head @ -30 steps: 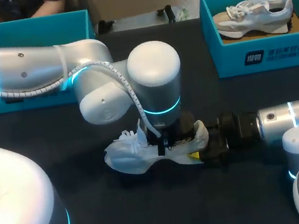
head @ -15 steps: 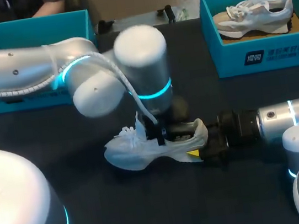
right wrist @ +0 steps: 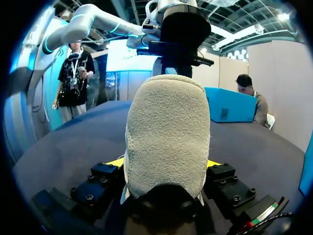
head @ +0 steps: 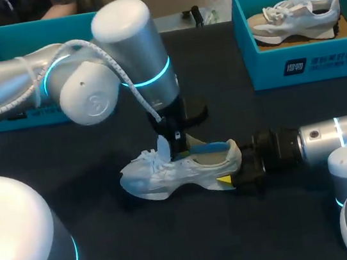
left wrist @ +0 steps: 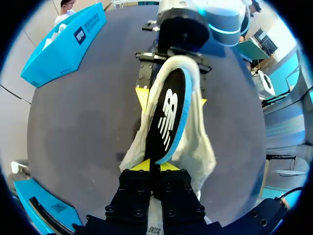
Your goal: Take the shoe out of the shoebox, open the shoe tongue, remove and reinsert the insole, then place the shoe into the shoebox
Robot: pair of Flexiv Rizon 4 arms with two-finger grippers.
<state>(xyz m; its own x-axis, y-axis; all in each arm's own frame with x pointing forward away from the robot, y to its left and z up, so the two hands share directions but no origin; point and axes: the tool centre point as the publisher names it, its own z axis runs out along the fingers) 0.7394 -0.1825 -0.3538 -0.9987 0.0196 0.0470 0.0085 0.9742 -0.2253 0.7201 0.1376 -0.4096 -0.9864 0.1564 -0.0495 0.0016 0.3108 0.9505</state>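
The left gripper (left wrist: pixel 156 166), pinching the insole (left wrist: pixel 168 117), should pull slowly up and out while the right gripper (right wrist: pixel 165 164) squeezes the shoe (head: pixel 166 173) tight by its heel.

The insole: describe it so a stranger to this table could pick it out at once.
At the middle of the dark table lies a white mesh sneaker, held at its heel by the right gripper. The insole sticks up out of its opening, pinched by the left gripper. It is the only flat, tongue-shaped piece, black on top with a bright blue foam edge.
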